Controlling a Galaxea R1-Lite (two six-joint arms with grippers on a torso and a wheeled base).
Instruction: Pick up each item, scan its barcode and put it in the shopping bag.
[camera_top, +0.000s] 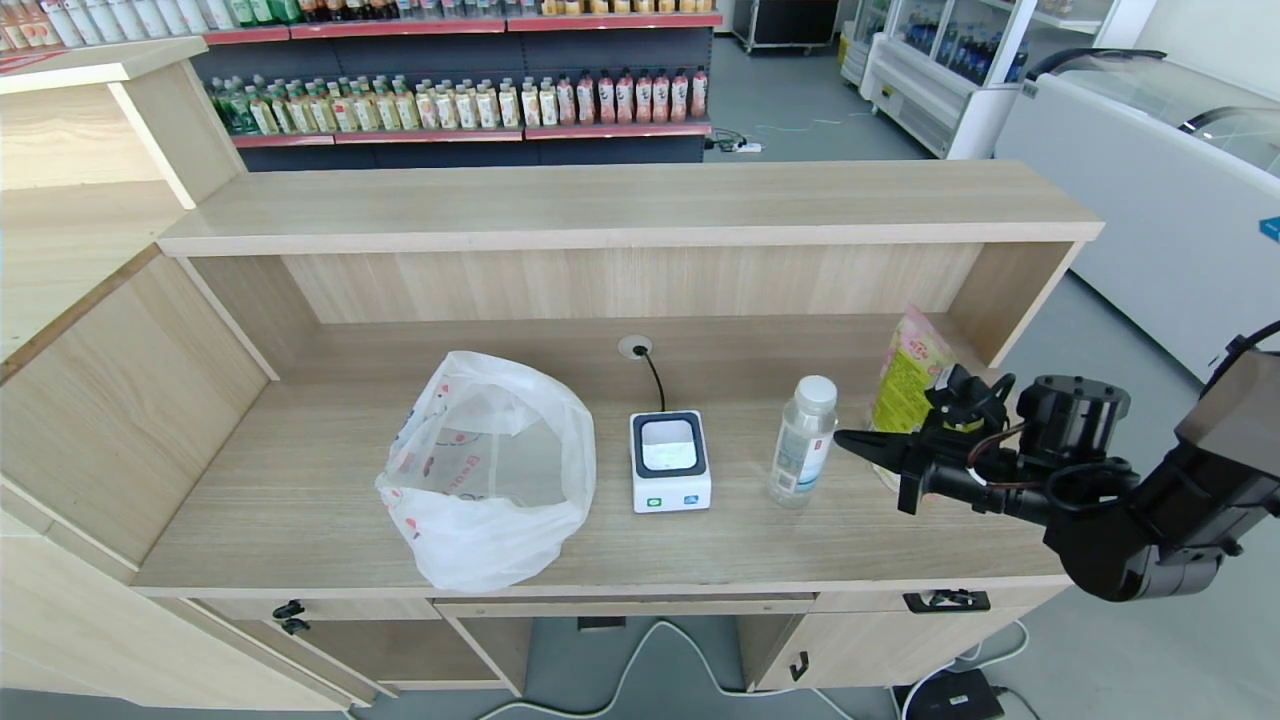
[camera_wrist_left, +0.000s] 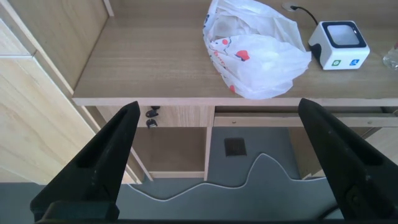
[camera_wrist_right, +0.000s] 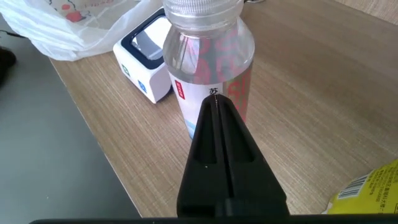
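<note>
A clear water bottle (camera_top: 803, 440) (camera_wrist_right: 208, 68) with a white cap stands upright on the counter, right of the white barcode scanner (camera_top: 670, 460) (camera_wrist_left: 339, 43) (camera_wrist_right: 146, 62). To the right of the bottle, a yellow snack packet (camera_top: 908, 375) (camera_wrist_right: 367, 186) leans against the counter's right wall. A white plastic shopping bag (camera_top: 490, 470) (camera_wrist_left: 258, 50) (camera_wrist_right: 81, 18) sits open-mouthed to the left of the scanner. My right gripper (camera_top: 845, 437) (camera_wrist_right: 216, 106) is shut and empty, its tip just right of the bottle and pointing at it. My left gripper (camera_wrist_left: 219, 106) is open and empty, raised in front of the counter's front edge.
The wooden counter (camera_top: 300, 500) has a raised back shelf and side walls enclosing the work surface. The scanner's cable (camera_top: 655, 380) runs to a hole at the back. Drawers and loose cables lie below the front edge.
</note>
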